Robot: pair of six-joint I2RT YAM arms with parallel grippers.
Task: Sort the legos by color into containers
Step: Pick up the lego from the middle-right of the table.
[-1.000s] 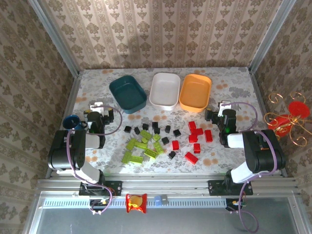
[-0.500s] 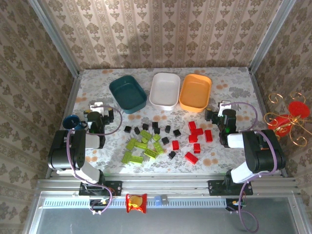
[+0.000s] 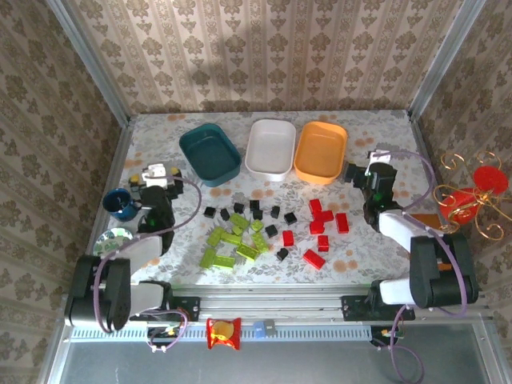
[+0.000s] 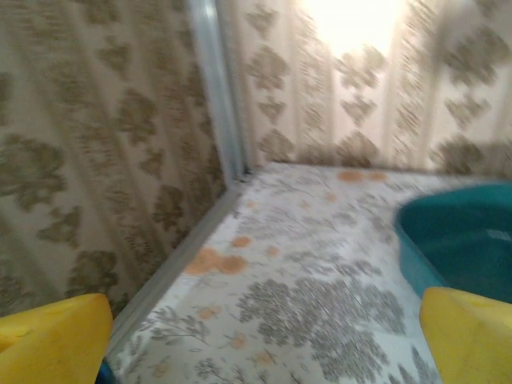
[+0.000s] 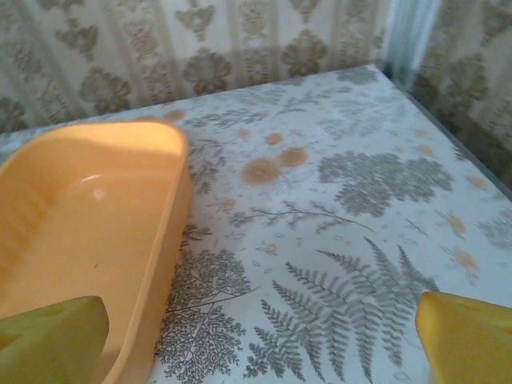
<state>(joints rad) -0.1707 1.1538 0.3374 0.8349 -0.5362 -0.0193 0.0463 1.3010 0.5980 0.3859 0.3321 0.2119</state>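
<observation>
Both arms reach out well above the table (image 3: 384, 132). The left gripper (image 3: 154, 174) sits at about ten o'clock from the brick pile. Its yellow fingers (image 4: 52, 336) are spread wide apart with only tablecloth between them, and the dark teal tray (image 3: 210, 154) is off at its two o'clock. The right gripper (image 3: 374, 164), at about two o'clock from the pile, is also spread apart and holds nothing. The orange tray (image 3: 320, 152) is near, at its ten o'clock, and the white tray (image 3: 270, 148) stands between the other two. The legos lie loose on the table at six o'clock from the trays: lime-green bricks (image 3: 236, 240) toward seven, black cubes (image 3: 254, 210) in the middle, red blocks (image 3: 322, 226) toward five. A dark blue mug (image 3: 120, 204) stands near the left arm.
</observation>
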